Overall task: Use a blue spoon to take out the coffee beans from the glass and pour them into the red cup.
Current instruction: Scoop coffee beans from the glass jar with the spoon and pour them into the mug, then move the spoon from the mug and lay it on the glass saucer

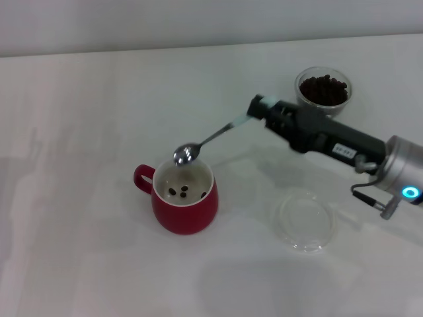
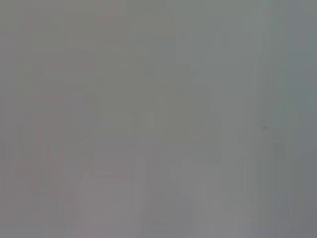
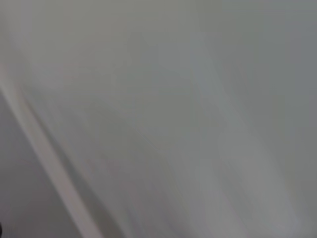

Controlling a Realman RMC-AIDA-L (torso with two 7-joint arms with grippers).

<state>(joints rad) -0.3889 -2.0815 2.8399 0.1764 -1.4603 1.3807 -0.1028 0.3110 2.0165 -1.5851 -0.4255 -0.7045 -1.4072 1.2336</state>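
red cup (image 1: 186, 201) holding a few coffee beans (image 1: 186, 192) sits on the white table (image 1: 79, 132). right gripper (image 1: 259, 109) is clamped on the blue spoon (image 1: 210, 140), whose bowl hangs over the cup's rim. behind the gripper stands the glass (image 1: 323, 90), full of beans.

spoon bowl (image 1: 186, 154) over cup (image 1: 186, 201), a few beans (image 1: 180, 192) inside, saucer (image 1: 305, 220) right, glass (image 1: 323, 92) behind

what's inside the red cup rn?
A few coffee beans lie on the white floor of the red cup. The blue spoon, held by the right gripper, hangs over the rim; the near wall hides part of the floor.
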